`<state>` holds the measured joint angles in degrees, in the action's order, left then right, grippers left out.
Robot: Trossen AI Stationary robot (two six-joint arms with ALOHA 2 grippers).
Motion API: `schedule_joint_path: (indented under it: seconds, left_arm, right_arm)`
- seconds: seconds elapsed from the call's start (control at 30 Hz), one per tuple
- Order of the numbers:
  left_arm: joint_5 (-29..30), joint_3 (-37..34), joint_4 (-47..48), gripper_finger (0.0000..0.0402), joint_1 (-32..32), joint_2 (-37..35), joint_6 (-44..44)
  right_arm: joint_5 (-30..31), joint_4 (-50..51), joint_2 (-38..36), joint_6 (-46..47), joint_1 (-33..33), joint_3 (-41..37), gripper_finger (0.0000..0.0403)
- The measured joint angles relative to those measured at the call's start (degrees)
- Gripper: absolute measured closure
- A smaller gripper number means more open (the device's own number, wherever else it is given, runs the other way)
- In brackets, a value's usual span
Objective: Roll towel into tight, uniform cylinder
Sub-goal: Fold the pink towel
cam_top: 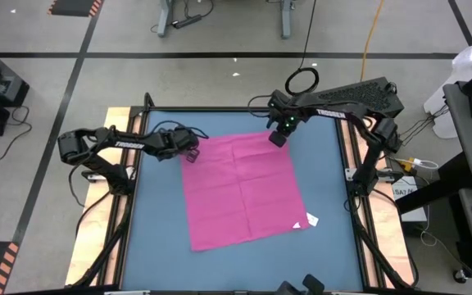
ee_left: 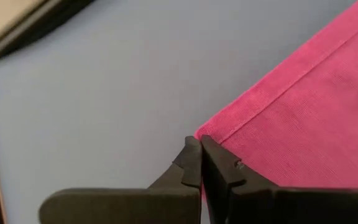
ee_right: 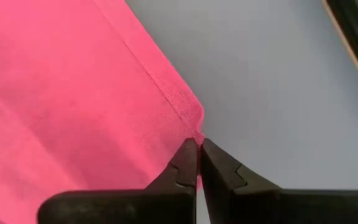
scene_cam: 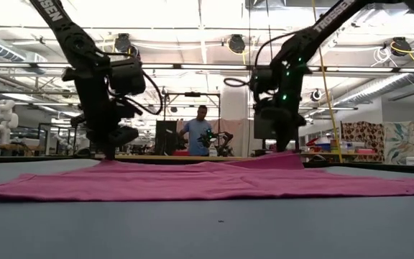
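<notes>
the towel (cam_top: 244,190) lies spread flat on the blue desk (cam_top: 154,229), a magenta-pink rectangle turned a little askew, with creases running across it and a small white tag (cam_top: 310,220) at its near right corner. it is not rolled at all.

the left tool (cam_top: 190,153) sits at the towel's far left corner. in the left wrist view its two dark fingers (ee_left: 191,163) are pressed together with almost no gap, and the hemmed corner of the cloth (ee_left: 291,124) meets them right at the tips, so the corner is pinched between them (only a sliver of pink shows at the contact).

the right tool (cam_top: 278,137) sits at the towel's far right corner. in the right wrist view its fingers (ee_right: 188,160) are likewise drawn tight, tips meeting on the very corner of the hem (ee_right: 191,118).

in the low view both arms come down to the far edge of the cloth (scene_cam: 207,180); near the right tool (scene_cam: 284,150) the edge is raised slightly off the desk, while at the left tool (scene_cam: 110,155) it stays close to the surface. a person (scene_cam: 198,131) stands in the room well behind the desk.
</notes>
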<state>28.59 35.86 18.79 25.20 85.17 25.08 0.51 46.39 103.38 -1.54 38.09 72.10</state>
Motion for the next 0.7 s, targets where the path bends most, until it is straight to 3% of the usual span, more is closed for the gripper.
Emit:
schedule_joint_path:
  seconds: [0.3, 0.5, 0.7]
  left_arm:
    - [1.5, 3.4, -0.6, 0.0401, -3.2, -6.5, -6.9]
    - [1.6, 3.5, -1.7, 0.0401, -7.0, -14.6, -11.1]
    - [1.6, 3.5, -0.2, 0.0401, -10.8, -21.0, -13.1]
  right_arm:
    - [4.9, 6.4, -8.8, 0.5, -1.9, 0.0, 0.0401]
    - [12.2, 10.8, -13.9, 2.6, -5.1, 0.0, 0.0401]
    - [13.1, 14.0, -17.7, 6.6, -9.7, -0.3, 0.0401]
